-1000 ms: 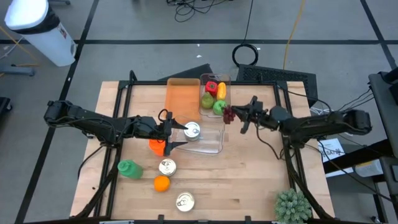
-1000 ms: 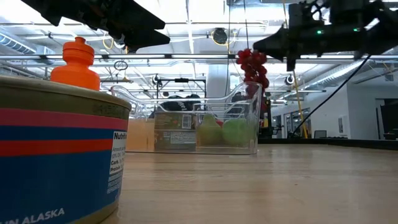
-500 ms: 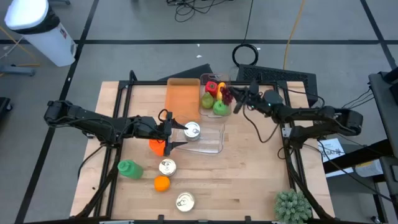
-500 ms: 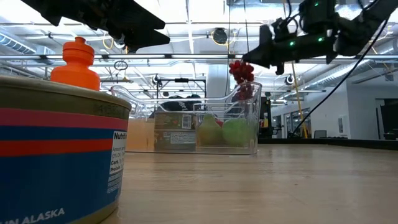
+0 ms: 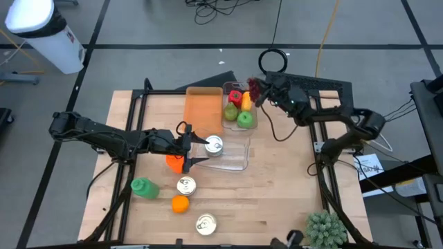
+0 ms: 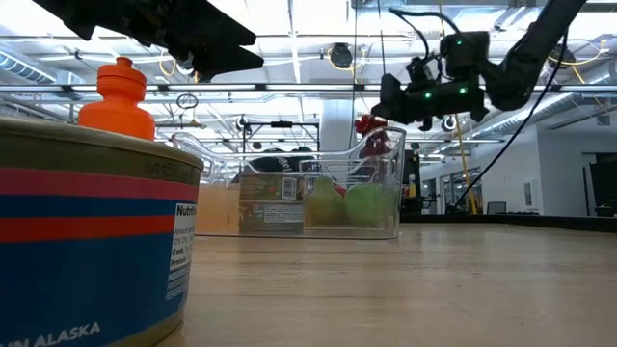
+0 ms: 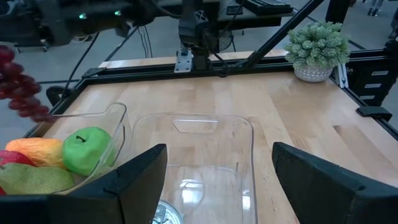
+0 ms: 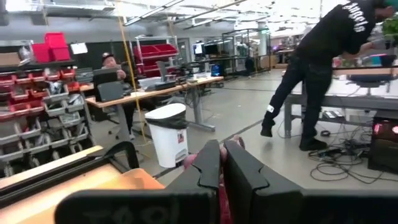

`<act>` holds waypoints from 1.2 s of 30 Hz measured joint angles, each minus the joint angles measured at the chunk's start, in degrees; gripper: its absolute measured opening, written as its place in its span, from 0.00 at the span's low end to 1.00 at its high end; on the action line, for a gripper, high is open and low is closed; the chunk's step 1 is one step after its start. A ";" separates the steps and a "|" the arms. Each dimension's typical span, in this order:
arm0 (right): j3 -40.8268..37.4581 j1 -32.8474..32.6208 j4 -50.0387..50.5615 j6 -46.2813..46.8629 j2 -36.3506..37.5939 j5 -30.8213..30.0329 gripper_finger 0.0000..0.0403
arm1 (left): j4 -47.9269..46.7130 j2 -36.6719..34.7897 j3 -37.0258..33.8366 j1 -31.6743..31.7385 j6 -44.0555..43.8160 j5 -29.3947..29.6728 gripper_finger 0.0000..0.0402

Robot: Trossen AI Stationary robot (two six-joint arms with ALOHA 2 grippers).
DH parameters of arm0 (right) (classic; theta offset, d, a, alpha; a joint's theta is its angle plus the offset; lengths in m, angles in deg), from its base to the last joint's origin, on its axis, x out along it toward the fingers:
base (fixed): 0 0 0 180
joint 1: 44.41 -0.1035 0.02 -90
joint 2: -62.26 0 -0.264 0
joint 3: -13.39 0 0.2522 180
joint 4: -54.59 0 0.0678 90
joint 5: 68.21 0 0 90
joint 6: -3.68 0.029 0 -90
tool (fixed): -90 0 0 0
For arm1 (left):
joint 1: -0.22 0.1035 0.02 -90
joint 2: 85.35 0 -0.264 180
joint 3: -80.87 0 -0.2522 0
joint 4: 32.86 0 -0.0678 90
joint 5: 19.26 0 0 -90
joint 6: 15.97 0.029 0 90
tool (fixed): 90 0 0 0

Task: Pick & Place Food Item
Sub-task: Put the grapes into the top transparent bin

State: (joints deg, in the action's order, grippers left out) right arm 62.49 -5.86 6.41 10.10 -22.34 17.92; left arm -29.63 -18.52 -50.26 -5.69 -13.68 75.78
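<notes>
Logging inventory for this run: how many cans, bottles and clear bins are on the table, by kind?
Cans: 3
Bottles: 2, one orange, one green
Clear bins: 2
Total: 7

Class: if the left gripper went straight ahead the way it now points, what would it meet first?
Likely the far wall of the clear bin, which lies straight ahead between the left gripper's open fingers. Beyond it is bare table. Depth is uncertain.
</notes>
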 joint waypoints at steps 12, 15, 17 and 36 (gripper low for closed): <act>7.16 3.01 1.10 -6.78 -9.13 4.34 0.00 | 0.00 0.02 0.00 0.00 0.01 -0.01 0.75; 7.19 3.57 1.40 -9.15 -10.92 4.36 0.00 | 0.00 0.02 0.00 0.00 0.02 0.00 0.75; 7.19 3.82 1.39 -10.33 -11.88 4.40 0.00 | 0.00 0.02 0.00 0.00 0.02 -0.02 0.75; 7.14 -0.48 -3.36 -32.60 -11.40 7.44 0.00 | 0.00 0.02 0.00 0.00 0.01 0.00 0.75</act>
State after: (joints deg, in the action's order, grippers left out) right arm 69.63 -6.34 3.05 -22.49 -33.74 25.36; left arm -29.63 -18.50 -50.26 -5.69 -13.67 75.78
